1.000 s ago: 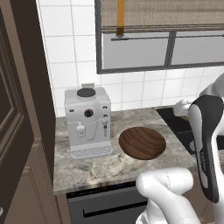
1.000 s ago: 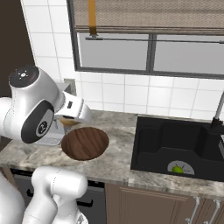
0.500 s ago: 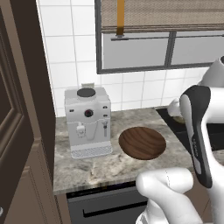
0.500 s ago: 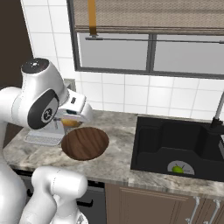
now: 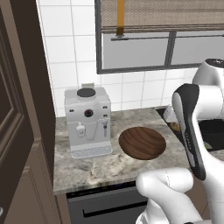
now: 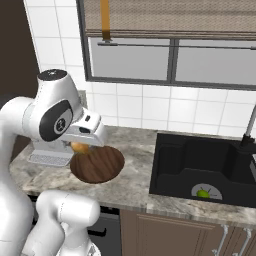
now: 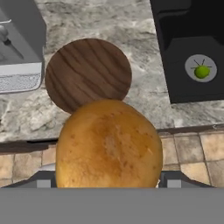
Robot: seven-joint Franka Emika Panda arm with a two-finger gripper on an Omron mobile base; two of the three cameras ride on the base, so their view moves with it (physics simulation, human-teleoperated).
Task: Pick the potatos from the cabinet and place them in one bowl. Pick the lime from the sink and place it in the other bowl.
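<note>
above the counter's front edge, gripper (image 7: 107, 181) pinches a golden-brown oval potato (image 7: 108, 144), fingertips hidden behind it; round dark wooden bowl (image 7: 87, 72) beyond, yellow-green lime (image 7: 201, 71) on the black sink's (image 7: 183, 26) drain

The counter is seen from behind the arm on its left, looking forward and down, with the coffee machine (image 5: 87, 120) and wooden bowl (image 5: 142, 142) central. From the right, the same bowl (image 6: 97, 164) is shared, the sink (image 6: 205, 165) lying to the right. From the hand, bowl (image 7: 88, 73) and sink (image 7: 192, 48) are viewed downward past a very near potato (image 7: 108, 148).
</note>
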